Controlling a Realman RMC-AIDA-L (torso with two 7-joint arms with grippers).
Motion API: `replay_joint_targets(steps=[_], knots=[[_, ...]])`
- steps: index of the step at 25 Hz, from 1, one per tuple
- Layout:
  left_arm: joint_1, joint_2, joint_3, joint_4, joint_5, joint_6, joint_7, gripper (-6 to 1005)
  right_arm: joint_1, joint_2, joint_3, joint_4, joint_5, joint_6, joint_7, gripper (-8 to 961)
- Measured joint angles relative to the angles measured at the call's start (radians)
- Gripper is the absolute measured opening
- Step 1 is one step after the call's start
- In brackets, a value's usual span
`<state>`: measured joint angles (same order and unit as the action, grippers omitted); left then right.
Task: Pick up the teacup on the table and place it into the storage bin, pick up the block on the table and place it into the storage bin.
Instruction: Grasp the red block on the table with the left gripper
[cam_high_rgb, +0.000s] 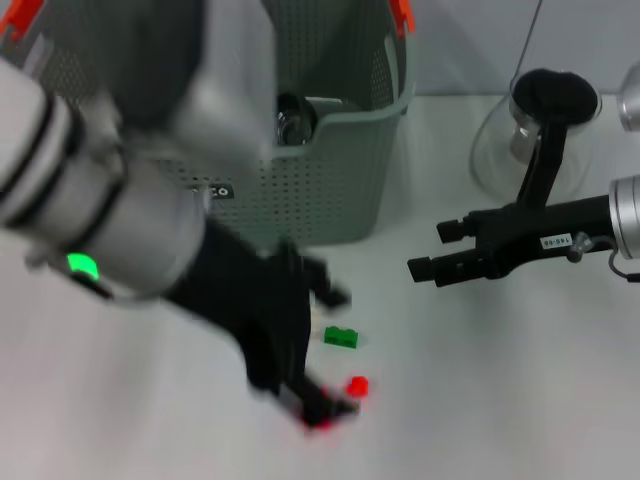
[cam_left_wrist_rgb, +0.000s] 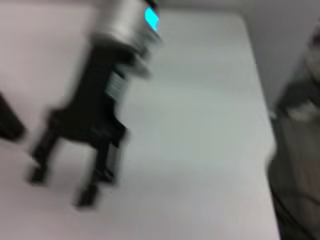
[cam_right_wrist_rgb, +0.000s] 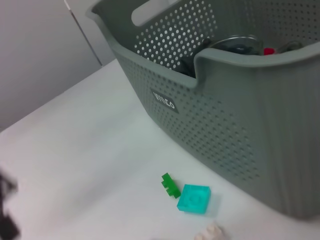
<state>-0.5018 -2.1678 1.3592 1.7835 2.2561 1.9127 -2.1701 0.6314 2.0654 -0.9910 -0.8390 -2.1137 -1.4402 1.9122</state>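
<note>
Closest in, the left gripper (cam_high_rgb: 312, 345) hangs spread over a green block (cam_high_rgb: 341, 337) and red block (cam_high_rgb: 357, 386) — the storage bin (cam_high_rgb: 340, 190) just behind holds a glass teacup (cam_high_rgb: 296, 118); right gripper (cam_high_rgb: 432, 250) waits unclenched, empty.

We seem to be in a lab or robot test room rather than a home. The surface (cam_high_rgb: 520, 400) is plain, white and bare, set against an equally plain pale wall (cam_right_wrist_rgb: 35, 55). What lies on it reads as practice props: a grey-green perforated storage bin (cam_high_rgb: 330, 190), a glass teapot (cam_high_rgb: 530, 140) with a black handle, and small toy blocks, green, red, teal and white. Two robot arms reach over it all.
</note>
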Motion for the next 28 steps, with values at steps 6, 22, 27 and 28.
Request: replay_joint_targets(steps=[6, 22, 27, 28], knots=[[0.018, -0.008, 0.227, -0.114, 0.14, -0.1, 0.028, 947, 0.001, 0.002, -0.001, 0.008, 0.0, 0.003, -0.01, 927], [-0.118, -0.006, 0.478, -0.428, 0.334, -0.387, 0.048, 946, 0.005, 0.008, -0.003, 0.008, 0.0, 0.0, -0.007, 927], [-0.148, -0.008, 0.496, -0.481, 0.335, -0.417, 0.039, 924, 0.004, 0.009, -0.002, 0.008, 0.0, -0.001, -0.007, 928], [-0.151, -0.008, 0.498, -0.486, 0.335, -0.419, 0.036, 912, 0.004, 0.009, -0.002, 0.008, 0.0, -0.001, -0.007, 928]])
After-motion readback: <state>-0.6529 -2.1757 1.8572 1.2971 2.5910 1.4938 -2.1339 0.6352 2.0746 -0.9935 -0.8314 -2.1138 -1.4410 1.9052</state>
